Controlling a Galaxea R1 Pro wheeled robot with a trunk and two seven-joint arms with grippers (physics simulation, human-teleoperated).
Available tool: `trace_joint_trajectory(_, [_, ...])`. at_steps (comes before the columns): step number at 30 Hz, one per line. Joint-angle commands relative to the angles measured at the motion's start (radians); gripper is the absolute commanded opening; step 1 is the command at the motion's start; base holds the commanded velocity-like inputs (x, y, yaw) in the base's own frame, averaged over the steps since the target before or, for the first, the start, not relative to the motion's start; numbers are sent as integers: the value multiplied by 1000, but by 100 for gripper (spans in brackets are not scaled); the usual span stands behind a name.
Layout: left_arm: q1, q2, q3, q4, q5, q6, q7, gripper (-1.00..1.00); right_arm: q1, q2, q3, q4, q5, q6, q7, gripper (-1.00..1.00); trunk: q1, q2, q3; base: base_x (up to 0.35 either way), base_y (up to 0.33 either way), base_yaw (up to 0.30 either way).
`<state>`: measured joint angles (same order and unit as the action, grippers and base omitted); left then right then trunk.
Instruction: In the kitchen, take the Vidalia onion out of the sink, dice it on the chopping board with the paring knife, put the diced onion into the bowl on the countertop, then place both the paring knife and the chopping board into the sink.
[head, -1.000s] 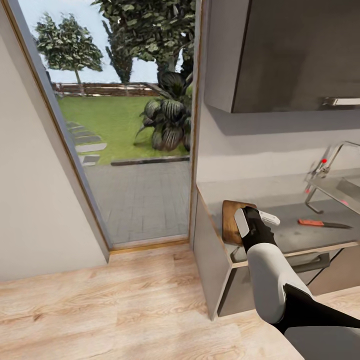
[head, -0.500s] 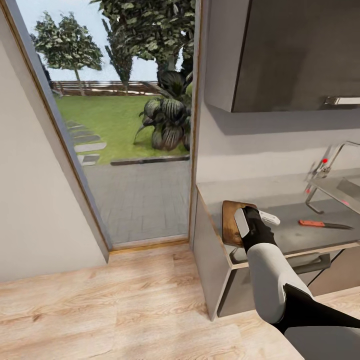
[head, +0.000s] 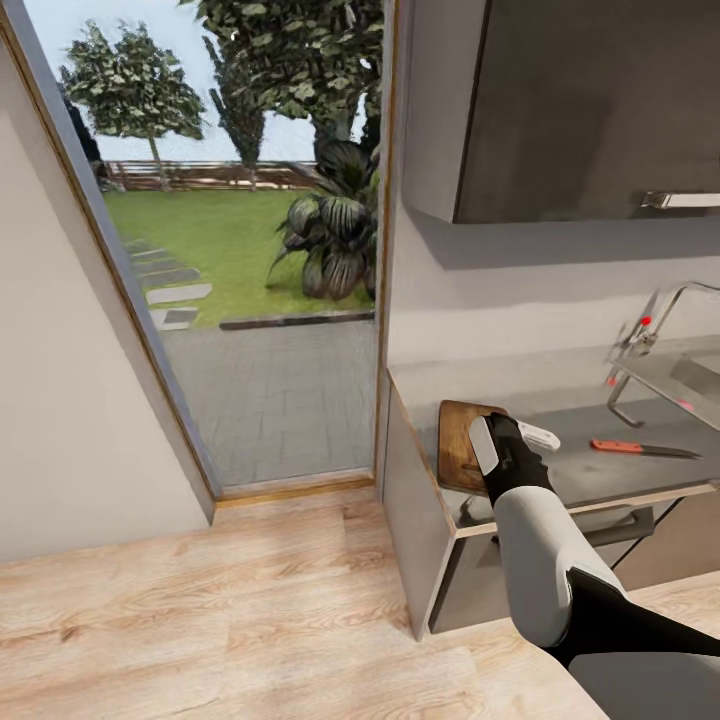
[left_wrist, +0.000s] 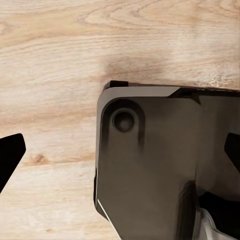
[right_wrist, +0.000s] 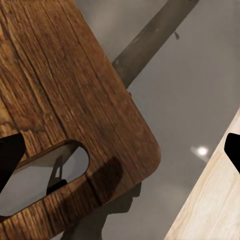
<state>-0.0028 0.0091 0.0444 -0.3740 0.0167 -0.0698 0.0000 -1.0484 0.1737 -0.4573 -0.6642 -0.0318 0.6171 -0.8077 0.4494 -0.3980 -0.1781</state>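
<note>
The dark-brown chopping board (head: 458, 445) lies at the left end of the grey countertop (head: 590, 478). My right gripper (head: 513, 432) hovers open just over the board's right side. In the right wrist view the board (right_wrist: 65, 90) and its handle slot (right_wrist: 45, 177) sit below the open right gripper (right_wrist: 121, 155), with nothing between the fingers. The paring knife (head: 640, 449), orange-red handle to the left, lies on the countertop further right. The sink (head: 690, 372) and its chrome tap (head: 650, 328) show at the right edge. The onion and the bowl are out of view. My left gripper (left_wrist: 121, 155) hangs open over the floor.
A dark wall cabinet (head: 590, 100) hangs over the countertop. Left of the counter a tall glass door (head: 250, 280) looks onto a garden. Pale wooden floor (head: 200, 620) spreads before the cabinets. The left wrist view has the robot's dark base (left_wrist: 160, 165) below the gripper.
The whole picture has shifted slightly, so the camera has moved a little. The right arm holds the same place over the board, and the knife lies where it was.
</note>
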Motion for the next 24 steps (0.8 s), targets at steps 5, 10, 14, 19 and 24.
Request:
trace_joint_trajectory(5, [0, 0, 2, 0, 2, -2, 0, 100, -1, 1, -2, -2, -3, 4, -4, 100, 1, -2, -2, -51, -26, 0])
trace_joint_trajectory(10, [0, 0, 2, 0, 2, -2, 0, 100, -1, 1, -1, -2, -3, 4, -4, 100, 1, -2, -2, -40, -18, 0])
trace_joint_trajectory(14, [0, 0, 2, 0, 2, -2, 0, 100, -1, 1, -1, -2, -3, 4, -4, 100, 1, -2, -2, -8, -4, 0])
trace_joint_trajectory(19, [0, 0, 2, 0, 2, -2, 0, 100, -1, 1, -1, -2, -3, 4, -4, 100, 1, -2, -2, -2, -1, 0])
trace_joint_trajectory(24, [0, 0, 2, 0, 2, -2, 0, 100, -1, 1, -1, -2, -3, 4, -3, 100, 1, -2, -2, 0, 0, 0])
